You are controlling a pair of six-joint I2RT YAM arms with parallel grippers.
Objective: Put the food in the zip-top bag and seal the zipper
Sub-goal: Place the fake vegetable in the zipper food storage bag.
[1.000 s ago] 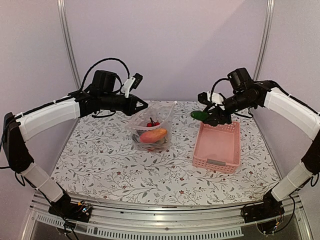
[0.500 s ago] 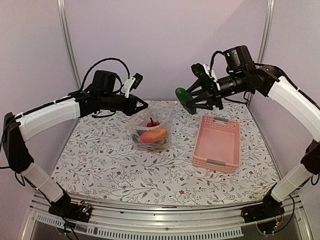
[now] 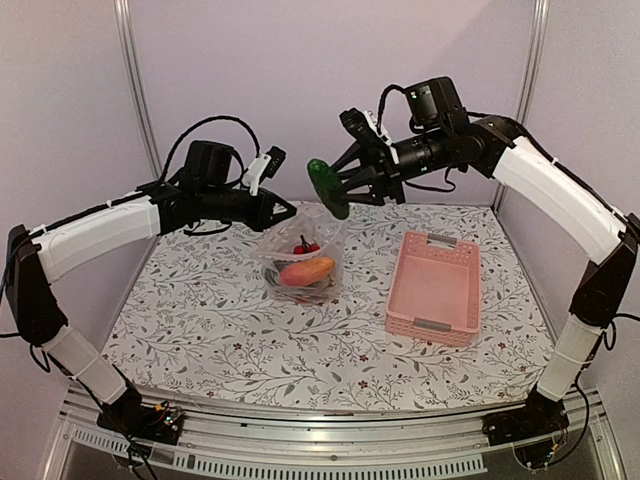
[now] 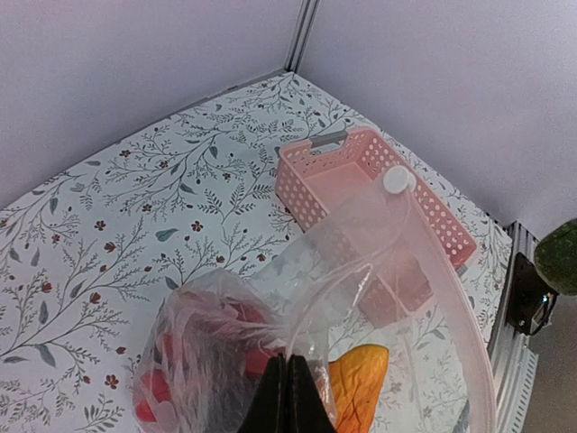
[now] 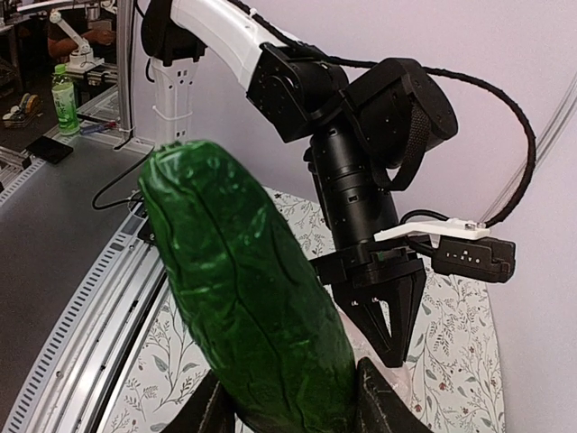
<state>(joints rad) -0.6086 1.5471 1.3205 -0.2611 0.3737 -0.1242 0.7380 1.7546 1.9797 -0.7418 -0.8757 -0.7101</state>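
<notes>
zip-top bag (image 3: pixel 292 243) on floral tablecloth (image 3: pixel 200 320), lilac walls (image 3: pixel 330 80)

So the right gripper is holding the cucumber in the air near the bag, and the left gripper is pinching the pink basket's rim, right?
No. The left gripper is shut on the zip-top bag at its edge, not on the pink basket, as the left wrist view shows. The right gripper does hold the cucumber in the air near the bag.

The green cucumber (image 5: pixel 243 298) is cut off below.
</notes>
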